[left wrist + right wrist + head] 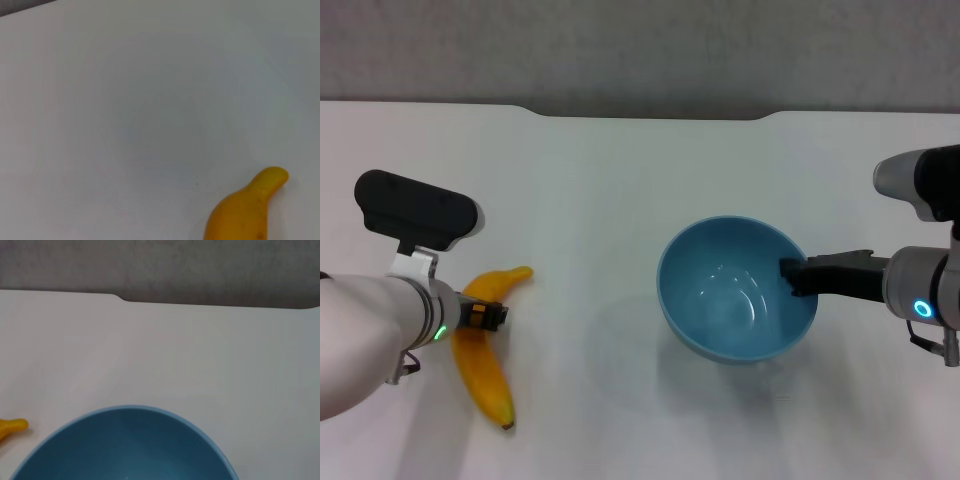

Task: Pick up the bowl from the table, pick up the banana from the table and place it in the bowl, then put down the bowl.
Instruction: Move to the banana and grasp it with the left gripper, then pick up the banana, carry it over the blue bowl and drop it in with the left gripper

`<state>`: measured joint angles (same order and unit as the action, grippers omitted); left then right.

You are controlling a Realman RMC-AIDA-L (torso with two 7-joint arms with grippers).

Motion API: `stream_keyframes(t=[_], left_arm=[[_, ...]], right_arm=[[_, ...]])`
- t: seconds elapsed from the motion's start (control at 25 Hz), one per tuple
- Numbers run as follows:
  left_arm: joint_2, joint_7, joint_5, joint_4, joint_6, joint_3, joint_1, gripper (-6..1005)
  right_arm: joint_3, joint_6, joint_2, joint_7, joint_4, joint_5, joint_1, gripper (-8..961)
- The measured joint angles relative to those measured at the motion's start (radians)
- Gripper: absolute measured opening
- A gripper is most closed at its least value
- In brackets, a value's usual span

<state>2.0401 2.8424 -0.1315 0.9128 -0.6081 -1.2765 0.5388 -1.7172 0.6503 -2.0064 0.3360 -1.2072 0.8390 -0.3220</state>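
The light-blue bowl (735,300) hangs a little above the white table (610,170), its shadow falling to its left. My right gripper (794,277) is shut on the bowl's right rim. The bowl (125,450) also shows from above in the right wrist view, with nothing in it. The yellow banana (492,375) lies at the left of the table, stem pointing toward the bowl. My left gripper (485,315) is down across the banana's middle. The left wrist view shows only the stem end of the banana (245,210). The stem tip of the banana (12,426) peeks in beside the bowl.
A shallow notch (650,112) cuts into the table's far edge, with a grey wall behind it. Bare white tabletop lies between the banana and the bowl and in front of both.
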Motion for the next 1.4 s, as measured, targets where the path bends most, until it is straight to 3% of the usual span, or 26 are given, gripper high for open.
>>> stream_keyframes(t=[0.24, 0.52, 0.68, 1.12, 1.4], left_arm=[[-0.001, 0.0, -0.001, 0.038, 0.005, -0.006, -0.021, 523], [-0.006, 0.0, 0.033, 0.207, 0.087, -0.037, -0.136, 523], [-0.004, 0.0, 0.039, 0.237, 0.223, -0.049, -0.193, 523], [0.002, -0.039, 0.009, 0.174, 0.772, -0.028, -0.328, 522], [-0.001, -0.069, 0.011, 0.269, 0.909, 0.05, -0.399, 522]], right_arm=[[-0.001, -0.001, 0.0, 0.0, 0.0, -0.001, 0.008, 34], [-0.001, -0.013, 0.002, 0.0, 0.007, -0.005, 0.007, 34], [-0.003, -0.041, 0.001, 0.017, 0.029, -0.002, -0.002, 34], [-0.054, -0.142, 0.0, 0.025, 0.079, 0.011, -0.029, 34], [-0.096, -0.218, -0.001, 0.027, 0.166, 0.064, -0.059, 34]])
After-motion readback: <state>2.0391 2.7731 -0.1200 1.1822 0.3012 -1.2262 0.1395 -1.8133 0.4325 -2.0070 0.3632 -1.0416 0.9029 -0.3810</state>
